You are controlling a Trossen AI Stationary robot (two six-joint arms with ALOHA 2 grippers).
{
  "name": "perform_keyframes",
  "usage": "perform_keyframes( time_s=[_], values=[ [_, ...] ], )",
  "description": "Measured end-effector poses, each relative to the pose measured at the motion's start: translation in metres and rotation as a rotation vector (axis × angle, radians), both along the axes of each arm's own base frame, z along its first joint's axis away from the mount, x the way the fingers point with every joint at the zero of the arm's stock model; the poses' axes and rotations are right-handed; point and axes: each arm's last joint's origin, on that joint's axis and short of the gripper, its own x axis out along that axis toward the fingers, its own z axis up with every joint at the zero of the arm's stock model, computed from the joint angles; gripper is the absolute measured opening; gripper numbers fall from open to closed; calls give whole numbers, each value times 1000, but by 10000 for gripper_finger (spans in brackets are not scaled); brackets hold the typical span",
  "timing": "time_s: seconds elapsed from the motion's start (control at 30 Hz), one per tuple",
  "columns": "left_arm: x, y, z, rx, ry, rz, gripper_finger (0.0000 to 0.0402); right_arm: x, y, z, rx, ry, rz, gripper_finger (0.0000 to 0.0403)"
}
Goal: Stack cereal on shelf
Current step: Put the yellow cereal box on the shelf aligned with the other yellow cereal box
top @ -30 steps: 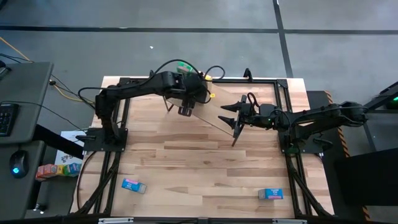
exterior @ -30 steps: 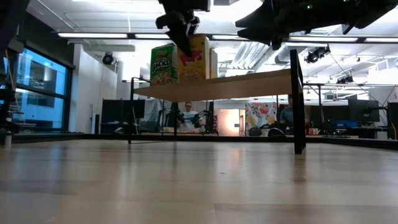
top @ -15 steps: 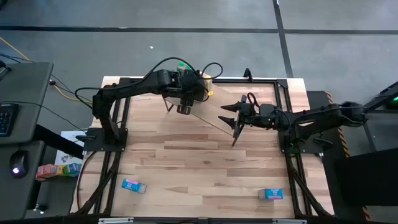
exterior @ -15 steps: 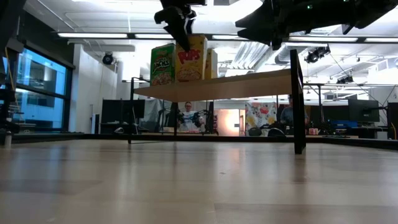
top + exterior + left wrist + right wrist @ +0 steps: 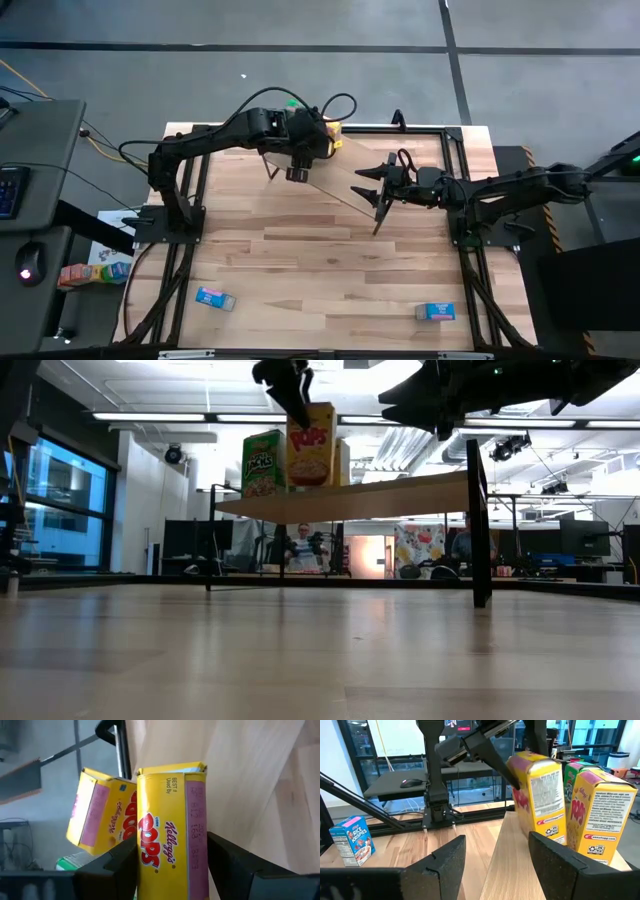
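Yellow cereal boxes [image 5: 170,835] carry red lettering and pink side panels, on the light-wood shelf [image 5: 250,780].

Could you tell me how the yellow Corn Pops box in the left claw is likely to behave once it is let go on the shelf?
The yellow Corn Pops box, between the left claw fingers, is tall and narrow, so it may tip if nudged. It looks like thin cardboard, probably light and easily dented. The shelf is narrow, with a second yellow box close by, so a topple could spread.

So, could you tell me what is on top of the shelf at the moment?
On the shelf stand a green box and two yellow boxes, one in the left gripper. The other is mostly hidden in the low view.
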Motion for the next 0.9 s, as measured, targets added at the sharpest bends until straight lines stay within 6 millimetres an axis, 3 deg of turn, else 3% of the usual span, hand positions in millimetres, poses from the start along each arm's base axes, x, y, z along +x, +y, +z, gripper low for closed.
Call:
perform_keyframes(
  time_s=[0.47, 0.9],
  values=[
    [-3, 12, -1, -165, -48, 0, 200, 0, 0, 0, 0, 0, 0, 209],
    [0, 20, 2, -109, -84, -38, 200, 0, 0, 0, 0, 0, 0, 209]
  ],
)
